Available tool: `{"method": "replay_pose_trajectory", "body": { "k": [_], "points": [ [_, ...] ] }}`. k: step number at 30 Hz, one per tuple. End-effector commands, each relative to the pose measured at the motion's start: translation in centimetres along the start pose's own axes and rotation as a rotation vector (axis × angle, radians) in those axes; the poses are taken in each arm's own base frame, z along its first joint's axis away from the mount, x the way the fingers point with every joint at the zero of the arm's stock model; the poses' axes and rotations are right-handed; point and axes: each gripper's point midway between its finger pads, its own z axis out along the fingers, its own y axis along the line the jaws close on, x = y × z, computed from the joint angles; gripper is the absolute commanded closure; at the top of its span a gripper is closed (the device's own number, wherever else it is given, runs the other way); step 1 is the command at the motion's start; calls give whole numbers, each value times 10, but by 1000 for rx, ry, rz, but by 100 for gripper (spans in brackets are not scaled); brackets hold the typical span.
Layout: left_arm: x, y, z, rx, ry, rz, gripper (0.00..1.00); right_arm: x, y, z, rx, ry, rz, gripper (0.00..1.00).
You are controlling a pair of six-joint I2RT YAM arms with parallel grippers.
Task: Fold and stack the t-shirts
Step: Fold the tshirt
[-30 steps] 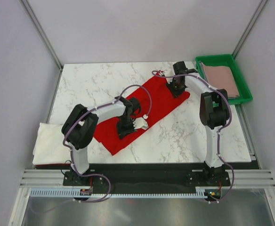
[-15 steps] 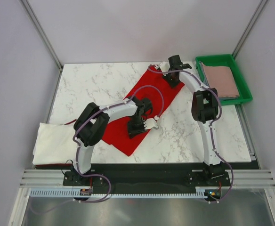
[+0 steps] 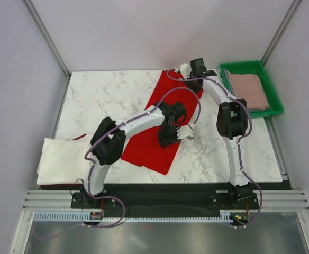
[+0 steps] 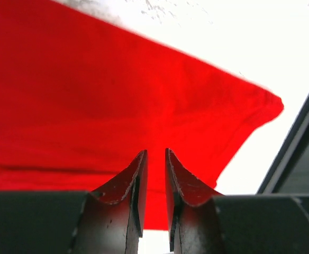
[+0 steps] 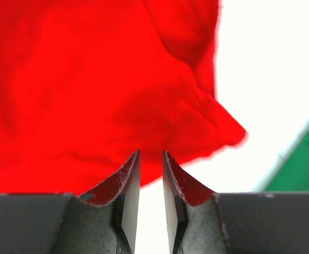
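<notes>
the left gripper has its two fingers squeezed nearly together, and it looks like it pinches the near edge of the red t-shirt. the right gripper is squeezed the same way on the far end of that shirt. the red t-shirt lies in the middle of the table as a long strip, from the far right down to the near middle. it looks partly folded, not yet a small neat square. the white t-shirt lies flat at the near left edge and looks folded. the pink t-shirt rests in the green tray at the far right. i think the job is about halfway: the red one needs more folds, and the white shirt already seems to sit on top of something red.
</notes>
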Motion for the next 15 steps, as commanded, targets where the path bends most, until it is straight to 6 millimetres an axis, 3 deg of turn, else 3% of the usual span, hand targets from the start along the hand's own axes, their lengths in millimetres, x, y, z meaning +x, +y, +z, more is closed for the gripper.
{"method": "replay_pose_trajectory", "body": {
  "k": [1, 4, 9, 15],
  "points": [
    [-2, -16, -41, -3, -46, 6, 73, -58, -36, -77, 110, -194, 54, 69],
    [13, -12, -36, -3, -32, -34, 73, -51, -24, -81, 68, -188, 91, 68],
    [43, -1, -10, 5, -5, -93, 75, -25, 14, -61, -61, -130, 147, 69],
    [66, 1, 22, 34, 31, -118, 76, 3, 42, -36, -141, -53, 177, 71]
  ]
}}
